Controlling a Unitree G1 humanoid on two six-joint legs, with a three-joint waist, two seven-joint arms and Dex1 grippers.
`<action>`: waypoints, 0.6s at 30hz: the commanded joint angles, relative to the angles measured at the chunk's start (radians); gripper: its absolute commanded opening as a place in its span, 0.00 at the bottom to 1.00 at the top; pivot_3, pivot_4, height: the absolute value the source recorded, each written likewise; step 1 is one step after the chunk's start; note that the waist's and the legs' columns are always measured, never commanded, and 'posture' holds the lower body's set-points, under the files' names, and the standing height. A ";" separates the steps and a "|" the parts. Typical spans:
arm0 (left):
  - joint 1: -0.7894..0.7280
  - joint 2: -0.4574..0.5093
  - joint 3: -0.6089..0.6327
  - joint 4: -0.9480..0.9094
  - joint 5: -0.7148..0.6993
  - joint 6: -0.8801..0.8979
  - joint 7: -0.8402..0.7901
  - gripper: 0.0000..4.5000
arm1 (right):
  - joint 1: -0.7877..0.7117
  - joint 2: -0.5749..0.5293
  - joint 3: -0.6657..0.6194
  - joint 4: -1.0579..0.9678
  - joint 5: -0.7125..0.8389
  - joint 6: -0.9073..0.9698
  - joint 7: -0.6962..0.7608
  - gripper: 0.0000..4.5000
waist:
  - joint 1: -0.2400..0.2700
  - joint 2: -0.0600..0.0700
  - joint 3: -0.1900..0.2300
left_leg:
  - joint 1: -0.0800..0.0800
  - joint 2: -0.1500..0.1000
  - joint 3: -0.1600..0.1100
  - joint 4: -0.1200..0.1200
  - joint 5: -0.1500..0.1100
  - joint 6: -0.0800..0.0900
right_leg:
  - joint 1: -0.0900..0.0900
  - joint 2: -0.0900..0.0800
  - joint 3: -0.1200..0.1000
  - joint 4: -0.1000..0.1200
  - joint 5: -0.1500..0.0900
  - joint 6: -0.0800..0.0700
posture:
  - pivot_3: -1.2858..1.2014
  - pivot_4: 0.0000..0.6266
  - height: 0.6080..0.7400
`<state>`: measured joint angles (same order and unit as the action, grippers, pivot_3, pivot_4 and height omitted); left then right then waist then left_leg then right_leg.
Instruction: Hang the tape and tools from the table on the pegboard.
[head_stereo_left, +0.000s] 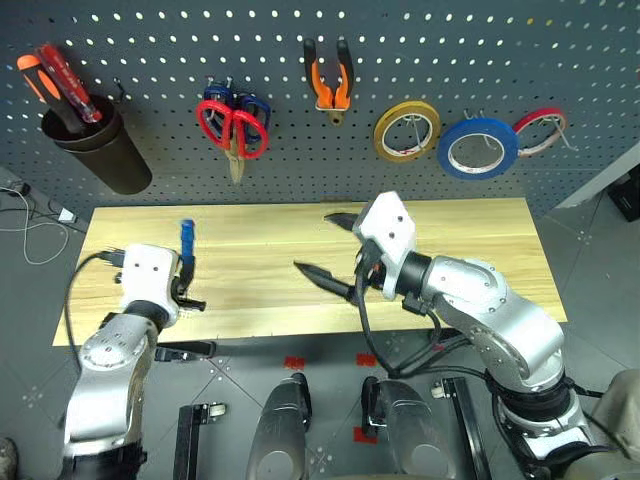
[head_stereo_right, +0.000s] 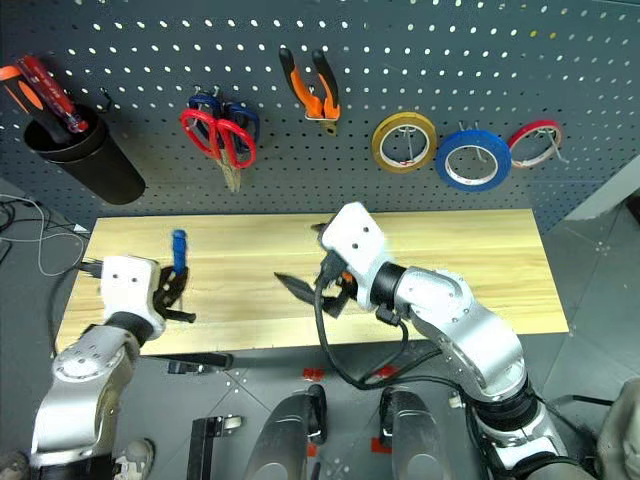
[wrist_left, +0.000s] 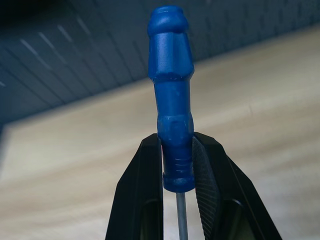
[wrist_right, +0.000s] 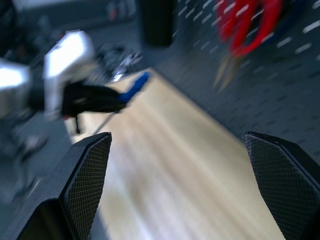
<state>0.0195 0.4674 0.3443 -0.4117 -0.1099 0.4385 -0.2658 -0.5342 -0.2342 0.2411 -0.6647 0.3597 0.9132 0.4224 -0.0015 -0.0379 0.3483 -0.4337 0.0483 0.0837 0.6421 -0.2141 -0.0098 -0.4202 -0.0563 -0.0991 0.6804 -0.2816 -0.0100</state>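
Grip on the slim blue-handled screwdriver (wrist_left: 172, 115) is taken low on its handle by the clenched left gripper (wrist_left: 177, 175), lifting it clear above the light wooden worktop (head_stereo_left: 470, 250) toward the dark grey pegboard (head_stereo_left: 150, 60), while the right gripper (head_stereo_left: 330, 250) hangs spread wide, empty.

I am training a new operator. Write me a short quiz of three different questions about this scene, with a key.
1. True or false: the left gripper has its jaws shut on the slim blue-handled screwdriver.
2. Which thing hangs on the dark grey perforated pegboard between the yellow tape roll and the thin red tape roll?
A. the flat blue tape roll
B. the orange-and-black-handled pliers
C. the red-handled scissors
3. Fill in: the right gripper, above the long light wooden table, has its jaws ____.

Key: 1 true; 2 A; 3 open, with nothing between them.
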 joint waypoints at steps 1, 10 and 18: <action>-0.013 0.010 0.073 -0.125 0.051 -0.058 0.072 0.11 | -0.032 0.043 -0.058 -0.058 0.029 0.042 -0.064 1.00 | 0.002 0.000 0.000 | 0.000 0.000 0.000 0.000 0.000 0.000 | 0.000 0.000 0.000 0.000 0.000 0.000 | 0.53 0.47 1.00; -0.324 0.097 0.134 -0.111 0.061 -0.034 0.154 0.11 | -0.098 0.081 -0.100 -0.081 0.062 0.090 -0.121 1.00 | 0.011 -0.003 -0.002 | -0.001 -0.001 0.000 0.000 0.000 0.000 | 0.000 0.001 0.000 0.000 0.001 0.000 | 0.53 0.45 1.00; -0.697 0.171 0.137 0.195 -0.013 -0.079 0.141 0.11 | -0.115 0.075 -0.104 -0.088 0.125 0.090 -0.098 1.00 | 0.010 -0.005 -0.004 | -0.001 -0.001 0.000 0.001 0.000 0.000 | 0.000 0.001 -0.001 0.000 0.001 0.000 | 0.52 0.44 1.00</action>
<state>-0.6475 0.6135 0.4613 -0.2593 -0.1074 0.4044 -0.1204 -0.6294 -0.1654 0.1420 -0.7072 0.4563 1.0135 0.3131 0.0080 -0.0430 0.3446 -0.4346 0.0478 0.0834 0.6434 -0.2136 -0.0101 -0.4201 -0.0550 -0.1003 0.6807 -0.2810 -0.0099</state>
